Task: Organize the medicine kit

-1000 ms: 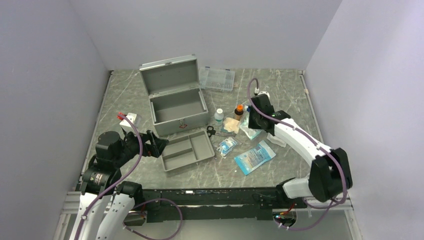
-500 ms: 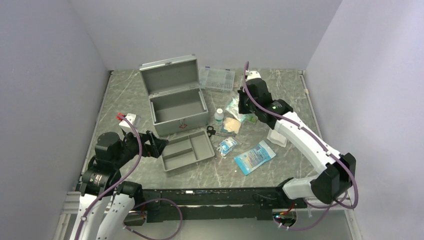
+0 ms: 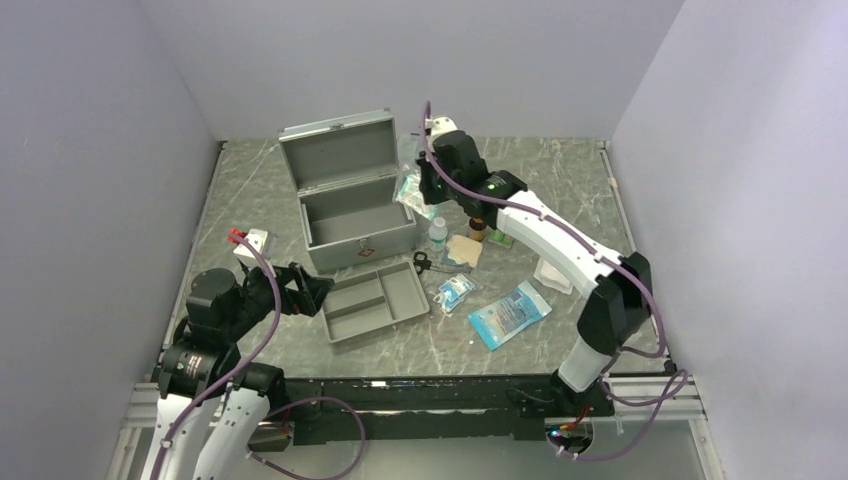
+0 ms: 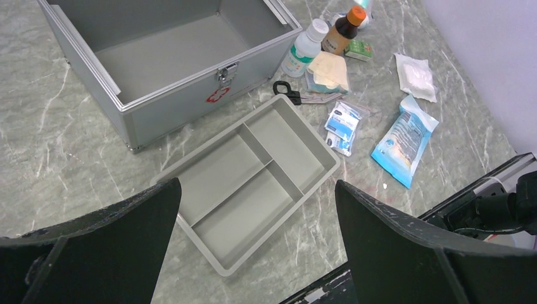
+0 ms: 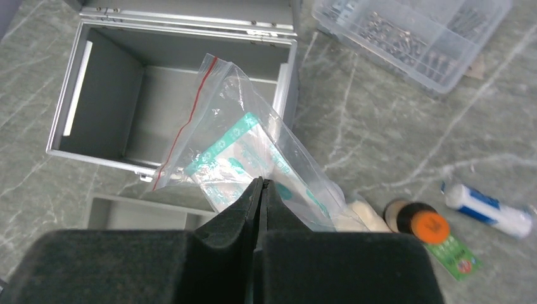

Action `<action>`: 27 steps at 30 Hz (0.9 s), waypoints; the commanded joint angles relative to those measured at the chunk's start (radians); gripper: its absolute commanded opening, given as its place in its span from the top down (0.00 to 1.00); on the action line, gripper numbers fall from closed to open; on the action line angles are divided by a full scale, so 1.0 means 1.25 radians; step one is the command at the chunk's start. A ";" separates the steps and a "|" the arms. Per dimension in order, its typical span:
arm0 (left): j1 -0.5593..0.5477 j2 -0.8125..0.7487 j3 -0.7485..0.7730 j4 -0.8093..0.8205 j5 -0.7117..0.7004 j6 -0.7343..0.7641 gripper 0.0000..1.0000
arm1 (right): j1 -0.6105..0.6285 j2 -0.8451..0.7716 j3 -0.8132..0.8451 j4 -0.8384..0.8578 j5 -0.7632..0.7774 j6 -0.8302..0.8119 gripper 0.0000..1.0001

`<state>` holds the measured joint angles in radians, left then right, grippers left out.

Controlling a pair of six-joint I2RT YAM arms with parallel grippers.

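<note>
**Kit position.** The kit point(image 3: 345, 190) stands left of centre on the table point(image 3: 560, 180). Its lid is raised upright on the far side. Nothing shows in the visible part of its interior.

**Right end effector** point(image 5: 259, 183). Fully closed, pinching the edge of a clear zip bag point(image 5: 247, 152) with a green-printed packet inside. The bag hangs over the kit's right wall.

**Left end effector** point(image 3: 318, 291). Fingers spread wide, holding nothing. It hovers at near left, facing the tray point(image 4: 285, 152), which lies just near the kit's front wall.

**Handling.**
- The kit looks like rigid sheet metal and is probably the heaviest item present.
- Its smooth walls likely give poor friction. If it must be shifted, take hold across the top rim of a wall.
- The raised lid may swing on its hinge; avoid bumping it.
- The bag appears light, limp and slick. Lower it well inside the kit before release.
</note>
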<state>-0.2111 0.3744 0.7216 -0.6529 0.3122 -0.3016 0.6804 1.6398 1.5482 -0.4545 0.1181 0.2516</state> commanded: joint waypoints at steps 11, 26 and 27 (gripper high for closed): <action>-0.002 -0.021 0.004 0.017 -0.027 -0.004 0.01 | 0.040 0.243 0.213 0.149 -0.117 -0.119 1.00; -0.002 -0.028 0.004 0.015 -0.035 -0.005 0.01 | 0.057 0.458 0.354 0.121 -0.208 -0.240 1.00; -0.002 -0.029 0.004 0.015 -0.033 -0.004 0.01 | 0.057 0.458 0.346 0.121 -0.214 -0.249 1.00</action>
<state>-0.2111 0.3546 0.7216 -0.6556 0.2825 -0.3042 0.7498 2.2204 1.9606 -0.3267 -0.1093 0.0135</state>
